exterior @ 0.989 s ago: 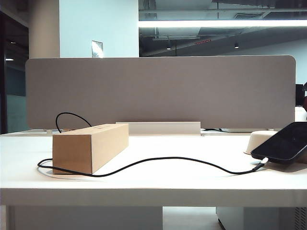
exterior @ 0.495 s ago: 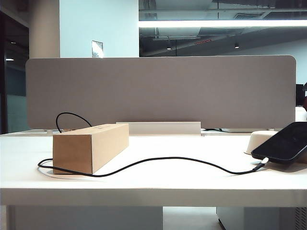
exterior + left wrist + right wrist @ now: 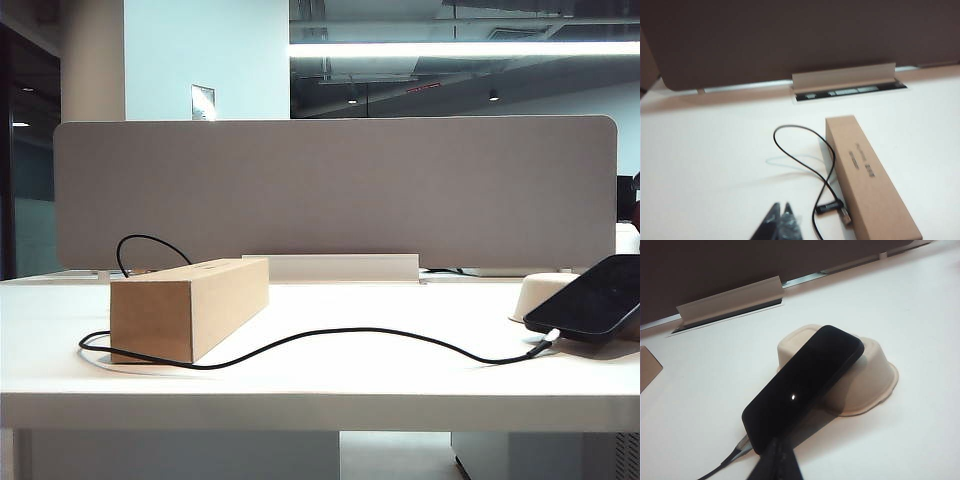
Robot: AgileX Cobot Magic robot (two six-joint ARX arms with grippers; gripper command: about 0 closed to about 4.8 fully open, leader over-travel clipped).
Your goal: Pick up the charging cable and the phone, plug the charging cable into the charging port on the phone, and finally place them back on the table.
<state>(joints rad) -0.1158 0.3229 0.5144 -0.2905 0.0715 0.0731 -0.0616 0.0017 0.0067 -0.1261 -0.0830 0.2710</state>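
From outside, we see the cable running across the table from the box to the phone, plugged in near the right edge. Our left gripper, fingers nearly together, hangs above the cable beside the box. Our right gripper, closed, hovers over the phone leaning on the tray.

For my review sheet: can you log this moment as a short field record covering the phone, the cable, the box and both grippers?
phone: leaning tilted on the upturned beige tray, screen up
charging cable: lying on the table, running from the cardboard box to the phone's lower edge
plug: at the phone's lower end; seating not clear
left gripper: nearly shut, above the table near the box
right gripper: shut, empty, near the phone's lower end
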